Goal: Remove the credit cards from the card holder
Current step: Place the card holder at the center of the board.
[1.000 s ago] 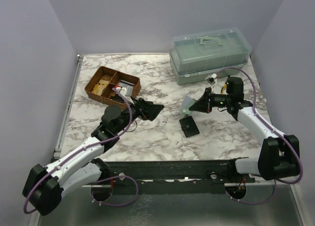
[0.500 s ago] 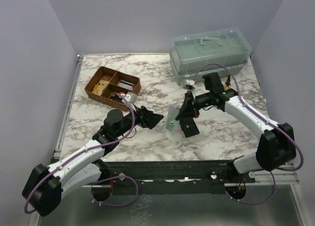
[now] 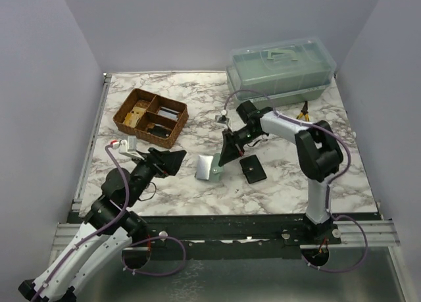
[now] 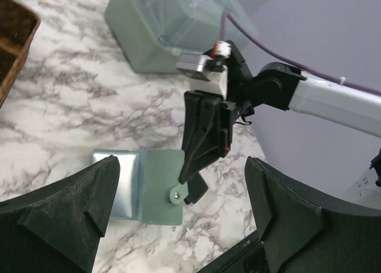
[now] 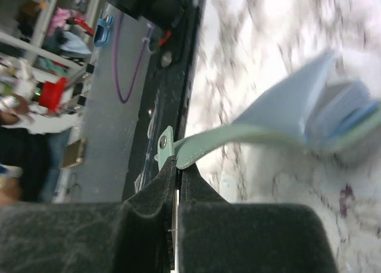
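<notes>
The card holder [image 3: 209, 168] is held above the marble desk [image 3: 197, 91] at the front middle, near the black rail [image 3: 230, 224] along the near edge. Bare marble stretches behind it and on to the left side. Its green flap is lifted and pinched near the snap by the right tool [image 3: 222, 162], whose fingers are pressed together on it. The holder's left half shows pale silvery blue. The left tool [image 3: 179, 162] hangs just left of it, spread wide and holding nothing. A black wallet [image 3: 252, 168] lies just right. The divided basket [image 3: 150, 116] at the far left holds a tan item and dark ones. The lidded translucent box [image 3: 281, 72] fills the far right corner, its contents unclear.
</notes>
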Robot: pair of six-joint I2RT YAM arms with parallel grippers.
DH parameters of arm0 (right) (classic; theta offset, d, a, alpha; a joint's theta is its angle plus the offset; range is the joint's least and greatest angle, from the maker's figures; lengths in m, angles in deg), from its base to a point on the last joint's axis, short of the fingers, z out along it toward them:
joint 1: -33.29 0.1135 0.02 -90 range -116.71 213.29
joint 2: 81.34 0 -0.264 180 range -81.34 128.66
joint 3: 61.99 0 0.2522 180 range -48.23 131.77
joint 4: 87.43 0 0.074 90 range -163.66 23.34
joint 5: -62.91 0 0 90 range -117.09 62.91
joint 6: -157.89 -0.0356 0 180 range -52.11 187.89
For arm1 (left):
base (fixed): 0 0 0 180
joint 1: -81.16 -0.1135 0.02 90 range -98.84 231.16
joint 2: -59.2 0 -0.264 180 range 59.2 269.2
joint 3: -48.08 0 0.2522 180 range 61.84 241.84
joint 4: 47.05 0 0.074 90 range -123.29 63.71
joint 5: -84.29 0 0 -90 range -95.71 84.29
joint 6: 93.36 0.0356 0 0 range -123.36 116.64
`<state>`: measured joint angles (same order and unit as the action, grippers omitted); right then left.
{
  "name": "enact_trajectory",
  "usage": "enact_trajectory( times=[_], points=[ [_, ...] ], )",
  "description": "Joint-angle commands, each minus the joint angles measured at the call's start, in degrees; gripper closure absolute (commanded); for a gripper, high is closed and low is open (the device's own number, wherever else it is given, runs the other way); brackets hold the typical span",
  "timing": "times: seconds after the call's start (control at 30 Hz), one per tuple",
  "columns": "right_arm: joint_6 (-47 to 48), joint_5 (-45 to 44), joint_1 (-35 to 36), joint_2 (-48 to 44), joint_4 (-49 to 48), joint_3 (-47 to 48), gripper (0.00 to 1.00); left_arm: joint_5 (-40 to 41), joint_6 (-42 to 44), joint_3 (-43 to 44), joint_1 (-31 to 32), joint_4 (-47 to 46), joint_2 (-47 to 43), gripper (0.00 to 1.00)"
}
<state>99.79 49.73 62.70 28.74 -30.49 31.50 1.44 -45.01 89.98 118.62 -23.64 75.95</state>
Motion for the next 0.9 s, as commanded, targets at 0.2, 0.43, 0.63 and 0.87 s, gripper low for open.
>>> enact_trajectory(
  times=[0.2, 0.43, 0.63, 0.87],
  points=[
    [-9.3, -12.0, -7.1, 6.9, -4.2, -6.8, 1.00, -0.5, -7.9, -4.2, -0.2, 3.6, 11.6, 0.07],
    [-10.8, -22.4, -7.1, 5.2, -6.9, -8.5, 0.92, -5.9, -10.1, -6.4, -0.2, -8.6, 24.4, 0.16],
    [-11.5, -26.0, -7.1, 4.9, -7.6, -8.5, 0.74, -10.6, -10.6, -6.9, -0.2, -19.8, 37.2, 0.19],
    [-11.7, -26.0, -7.1, 4.5, -7.6, -8.3, 0.66, -15.0, -11.2, -6.1, -0.2, -27.0, 48.1, 0.29]
  ],
)
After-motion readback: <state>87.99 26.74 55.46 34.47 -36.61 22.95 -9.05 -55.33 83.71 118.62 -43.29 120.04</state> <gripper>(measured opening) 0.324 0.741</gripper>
